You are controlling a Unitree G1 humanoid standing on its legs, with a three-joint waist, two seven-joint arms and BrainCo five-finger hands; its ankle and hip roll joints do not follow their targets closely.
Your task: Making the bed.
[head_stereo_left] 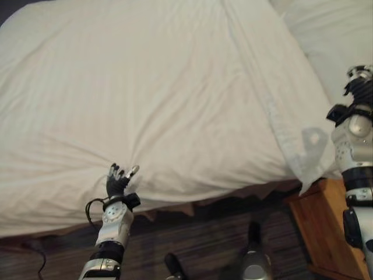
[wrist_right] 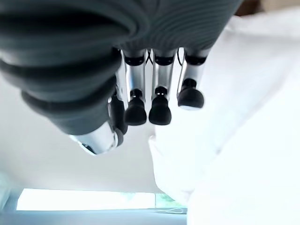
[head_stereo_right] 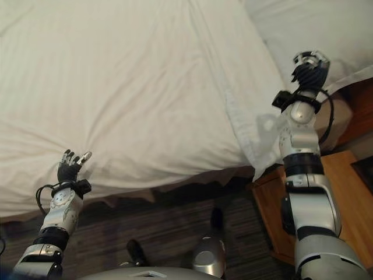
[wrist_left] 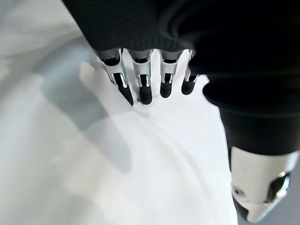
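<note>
White duvet (head_stereo_left: 145, 105), left hand (head_stereo_left: 118, 181) fingers (wrist_left: 145, 86) straight, seemingly touching

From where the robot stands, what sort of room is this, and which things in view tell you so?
Most likely a bedroom. A wide bed under a white duvet, a pillow at its head, and a wooden bedside table beside it all point that way.

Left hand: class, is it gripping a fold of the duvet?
No. The left hand has straight fingers resting on the duvet, with no cloth pinched.
</note>
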